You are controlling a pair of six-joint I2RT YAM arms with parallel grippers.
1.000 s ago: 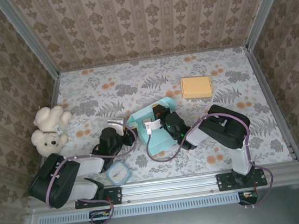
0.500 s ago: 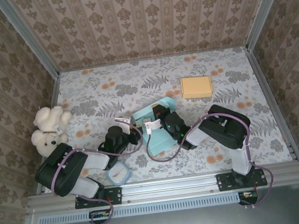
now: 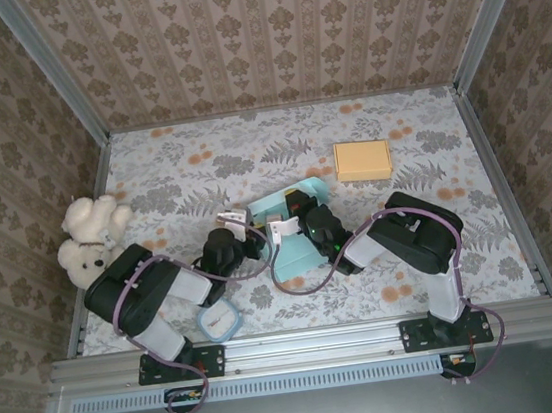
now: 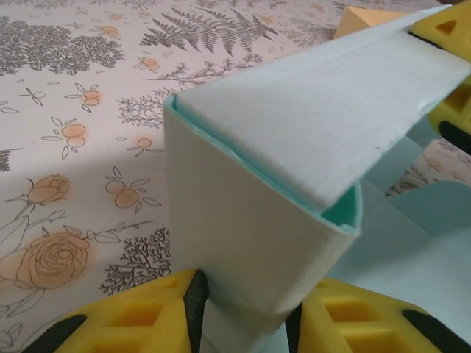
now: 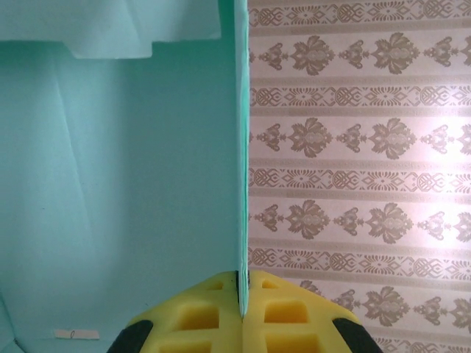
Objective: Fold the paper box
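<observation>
Left wrist view puts the left gripper (image 4: 246,327) at the bottom edge, its yellow pads (image 4: 140,320) part open on either side of a doubled-over wall of the pale blue paper box (image 4: 294,147), so it is not clamped on that wall. From this gripper the box lies straight ahead. The folded wall's long axis runs away toward the upper right, where the yellow fingers of the right gripper (image 4: 440,28) meet its far end. In the right wrist view the two pads are drawn together on the thin edge of an upright panel, with the box's blue inside to one side and the wallpaper to the other. From above, the box sits nearer the arms than the orange block (image 3: 362,160) and to its left, between the two wrists. The left arm, also left of the orange block, looks the better placed to press the doubled wall down. The right arm would steady the neighbouring panel. No brand or writing can be read anywhere. A small white sticker (image 5: 76,334) on the box's inner face is too small to make out.
</observation>
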